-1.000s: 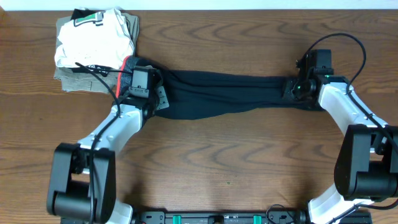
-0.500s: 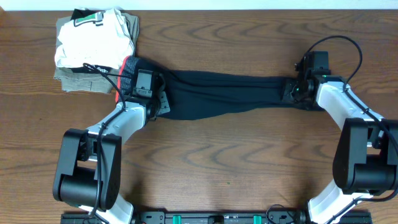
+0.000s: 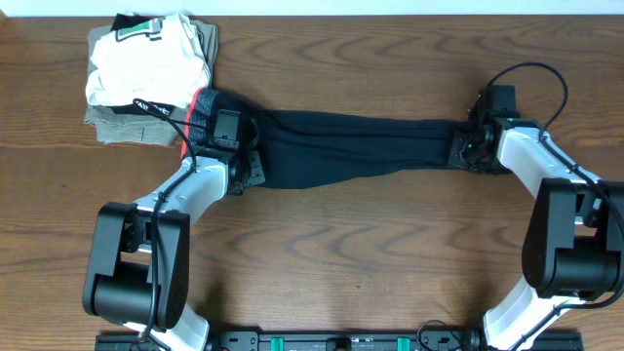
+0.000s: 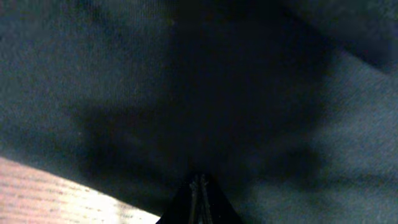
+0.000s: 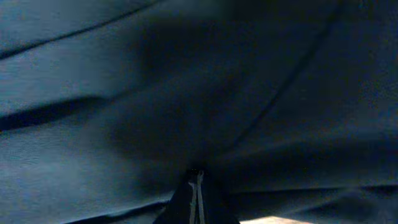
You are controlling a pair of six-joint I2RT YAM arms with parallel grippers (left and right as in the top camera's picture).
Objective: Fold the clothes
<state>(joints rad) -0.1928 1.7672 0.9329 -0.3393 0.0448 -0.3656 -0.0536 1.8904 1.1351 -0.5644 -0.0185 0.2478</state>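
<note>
So, from overhead the black pants (image 3: 351, 146) lie stretched sideways across the table (image 3: 341, 253). The waistband end is by the stack of folded clothes (image 3: 146, 68), with the left gripper (image 3: 244, 156) on it and the right gripper (image 3: 458, 146) on the leg end. Left wrist cam: fingertips (image 4: 194, 190) pressed together, resting on black cloth. Right wrist cam: same deal, pressing on the fabric.

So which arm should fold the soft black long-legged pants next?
Likely right: the right gripper rests on the soft black pants by the leg end, free to swing over; the left gripper is at the waistband beside the folded stack.
</note>
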